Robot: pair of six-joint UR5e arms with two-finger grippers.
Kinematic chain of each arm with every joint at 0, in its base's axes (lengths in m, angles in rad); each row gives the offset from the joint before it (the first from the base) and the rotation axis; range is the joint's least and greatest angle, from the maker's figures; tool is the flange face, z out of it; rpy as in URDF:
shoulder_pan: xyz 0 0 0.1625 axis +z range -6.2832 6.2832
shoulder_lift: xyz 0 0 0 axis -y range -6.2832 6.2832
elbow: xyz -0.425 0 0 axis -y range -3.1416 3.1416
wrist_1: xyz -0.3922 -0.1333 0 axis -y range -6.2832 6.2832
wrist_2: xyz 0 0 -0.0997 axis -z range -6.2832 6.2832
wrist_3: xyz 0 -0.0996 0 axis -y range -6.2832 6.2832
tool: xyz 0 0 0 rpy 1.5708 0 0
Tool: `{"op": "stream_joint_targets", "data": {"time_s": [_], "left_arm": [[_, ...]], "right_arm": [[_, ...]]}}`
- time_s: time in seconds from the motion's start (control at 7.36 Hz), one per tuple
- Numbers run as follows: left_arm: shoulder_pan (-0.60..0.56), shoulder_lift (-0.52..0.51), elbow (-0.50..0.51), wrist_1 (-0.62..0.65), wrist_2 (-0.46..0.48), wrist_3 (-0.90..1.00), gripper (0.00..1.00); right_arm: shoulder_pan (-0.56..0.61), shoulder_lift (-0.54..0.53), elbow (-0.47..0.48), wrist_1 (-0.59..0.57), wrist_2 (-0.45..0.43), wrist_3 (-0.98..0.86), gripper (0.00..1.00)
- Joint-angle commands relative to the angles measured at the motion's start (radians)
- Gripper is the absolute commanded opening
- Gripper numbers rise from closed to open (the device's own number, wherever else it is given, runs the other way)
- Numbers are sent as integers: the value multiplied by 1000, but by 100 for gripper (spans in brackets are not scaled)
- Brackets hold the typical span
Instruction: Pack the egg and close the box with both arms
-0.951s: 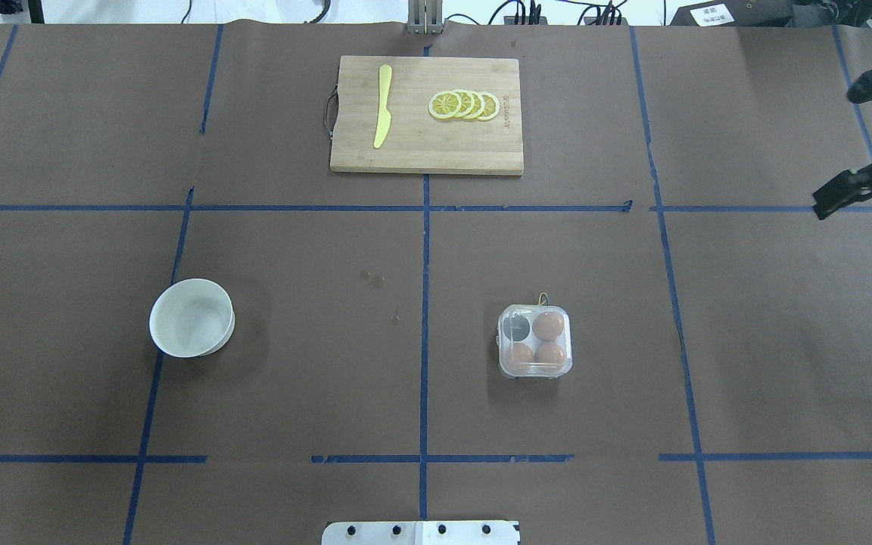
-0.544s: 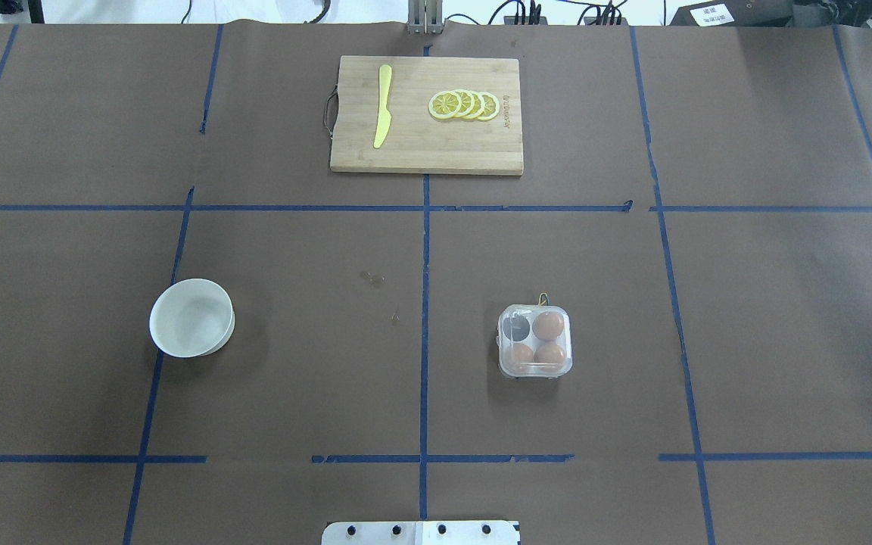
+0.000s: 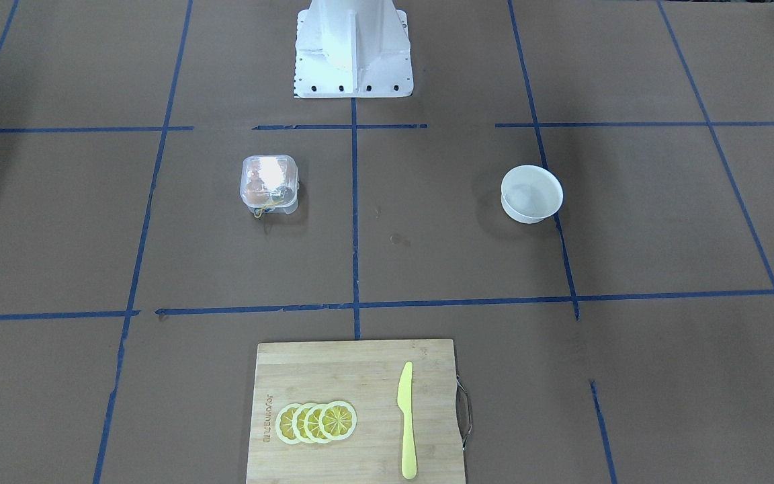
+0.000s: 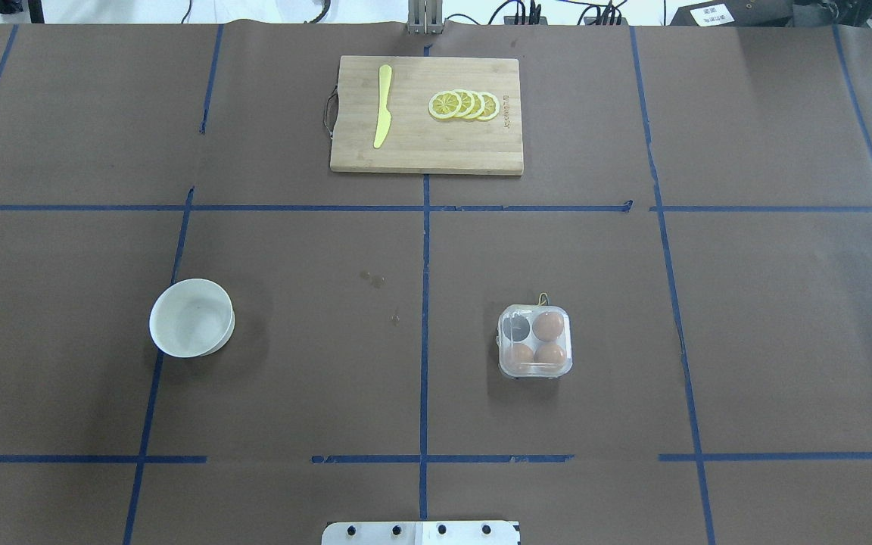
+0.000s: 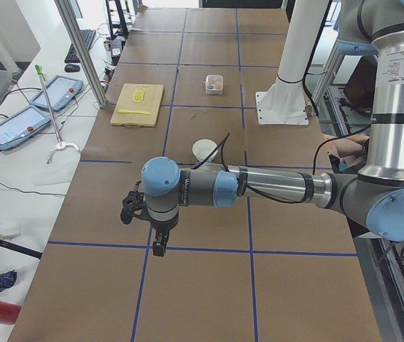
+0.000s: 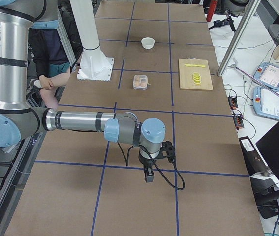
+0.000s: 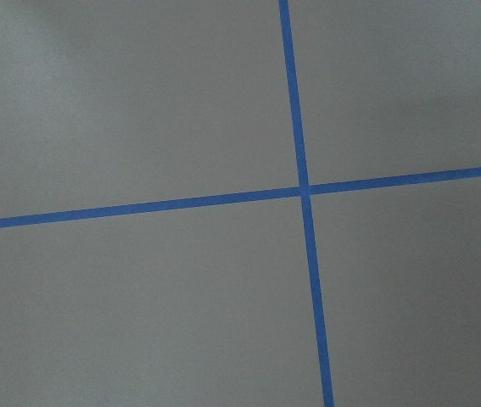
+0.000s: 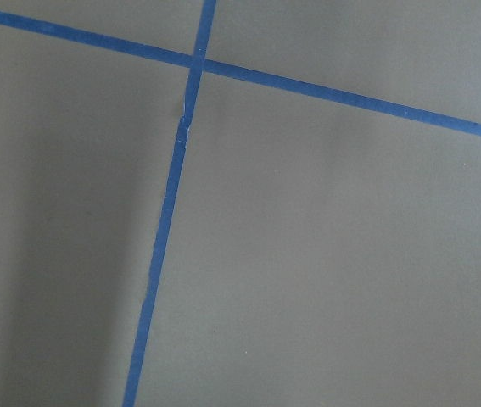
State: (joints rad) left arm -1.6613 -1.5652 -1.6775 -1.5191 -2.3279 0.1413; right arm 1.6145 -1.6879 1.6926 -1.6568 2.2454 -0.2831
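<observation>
**Position of task items.** Clear four-cup egg carton (image 4: 534, 342) on the counter (image 4: 746, 341), just to the robot's right of the centre tape line and well apart from everything else. Holds three brown eggs (image 4: 549, 325). Fourth cup reads dark and looks empty. Lid appears down over the cups, with glare spread across the top in the front-facing view. Cannot confirm the latch. Yellow string (image 3: 263, 212) trails from the carton's far edge.

**Other items.** White bowl (image 4: 190, 318) on the robot's left side, nothing inside. Bamboo cutting board (image 4: 421, 144) at the far edge, carrying lemon slices (image 4: 464, 105) and a yellow knife (image 4: 383, 106). No loose egg seen anywhere.

**Arms.** Left gripper (image 5: 159, 248) hangs over the counter's left end and right gripper (image 6: 149, 176) over its right end, both near tape crossings and far from the carton. Absent from the overhead and front-facing views. Wrist views show bare counter and tape only. Cannot tell whether either set of fingers is wide or narrow. Nothing seen held.

**Step in hand (judgement).** Packing and closing look finished, with both arms parked clear.

**Next move (judgement).** Calls for little beyond checking lid seating. If found unlatched, needs one arm to steady the carton wall and the other to press the lid edge gently, since light plastic slides easily.
</observation>
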Motion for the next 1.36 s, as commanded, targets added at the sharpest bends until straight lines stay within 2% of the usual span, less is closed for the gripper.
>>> {"op": "stream_joint_targets", "data": {"time_s": [0.0, 0.54, 1.22], "left_arm": [[2, 1, 1, -1, -1, 0, 100], [70, -10, 44, -1, 1, -2, 100], [74, 2, 58, 1, -1, -5, 100]], "right_arm": [[5, -7, -46, 61, 20, 5, 100], [5, -7, -44, 63, 19, 7, 100], [5, -19, -44, 63, 19, 5, 100]]}}
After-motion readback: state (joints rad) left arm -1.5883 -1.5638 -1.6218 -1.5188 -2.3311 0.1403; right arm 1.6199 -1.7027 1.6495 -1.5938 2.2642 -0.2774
